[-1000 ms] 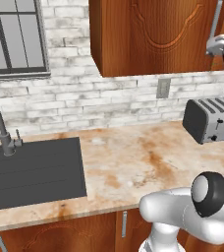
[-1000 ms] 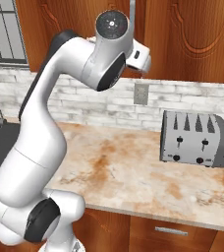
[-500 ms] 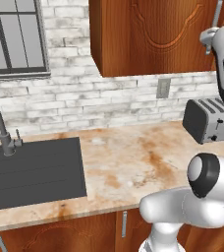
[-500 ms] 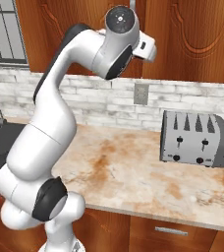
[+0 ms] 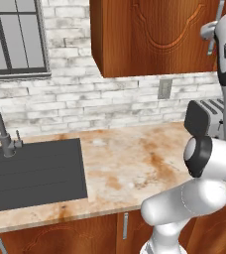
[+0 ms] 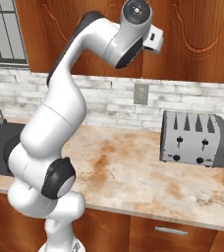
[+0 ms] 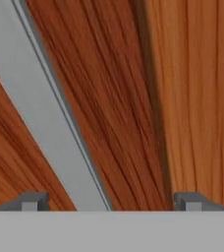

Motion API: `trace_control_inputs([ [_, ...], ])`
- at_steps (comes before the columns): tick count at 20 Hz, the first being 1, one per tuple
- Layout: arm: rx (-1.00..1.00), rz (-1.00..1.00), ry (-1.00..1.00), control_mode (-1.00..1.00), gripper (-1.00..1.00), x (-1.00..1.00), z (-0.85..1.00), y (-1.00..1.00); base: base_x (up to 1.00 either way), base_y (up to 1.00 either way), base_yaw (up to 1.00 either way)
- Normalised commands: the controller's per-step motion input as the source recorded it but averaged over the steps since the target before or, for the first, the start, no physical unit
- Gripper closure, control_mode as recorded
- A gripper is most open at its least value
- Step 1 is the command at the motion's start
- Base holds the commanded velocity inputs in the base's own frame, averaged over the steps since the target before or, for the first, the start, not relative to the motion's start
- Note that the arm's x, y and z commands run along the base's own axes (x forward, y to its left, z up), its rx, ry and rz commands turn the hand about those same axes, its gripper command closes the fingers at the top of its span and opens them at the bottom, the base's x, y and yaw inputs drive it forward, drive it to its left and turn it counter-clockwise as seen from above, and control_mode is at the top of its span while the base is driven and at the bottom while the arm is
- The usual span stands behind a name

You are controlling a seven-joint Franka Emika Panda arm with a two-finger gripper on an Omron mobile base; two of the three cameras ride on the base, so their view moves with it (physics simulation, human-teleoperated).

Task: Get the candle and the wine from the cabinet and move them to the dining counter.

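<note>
The cabinet (image 5: 149, 34) is a reddish-brown wall unit above the counter, and its carved doors are shut. The candle and the wine are hidden. The dining counter is out of view. My gripper (image 7: 111, 201) is open and held close against a cabinet door (image 7: 124, 98). The silver bar handle (image 7: 40, 108) runs slantwise across the hand view and passes between my spread fingertips (image 7: 33, 200) at the bottom, with no contact showing. From the right base camera the hand (image 6: 152, 41) is raised high in front of the cabinet (image 6: 202, 34).
Below the cabinet runs a stained stone counter (image 5: 130, 168) with a black sink (image 5: 30, 173) and a faucet (image 5: 1, 131) at its left. A silver toaster (image 6: 195, 140) stands at the right by the brick wall. A wall outlet (image 6: 141, 93) sits above the counter.
The arm has swung the hand a little to the right and closer to the cabinet door. The gripper has stayed open.
</note>
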Motion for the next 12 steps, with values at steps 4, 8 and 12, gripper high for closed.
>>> trace_control_inputs([
  [4,0.00,0.11,0.00,-1.00,-1.00,0.39,0.00,-0.03,0.00,0.00,0.00],
  [8,0.01,0.09,-0.01,-1.00,-1.00,0.41,0.00,0.00,0.00,0.00,0.00],
  [12,0.00,0.01,-0.02,-1.00,-1.00,0.35,0.00,0.17,0.00,0.00,0.00],
])
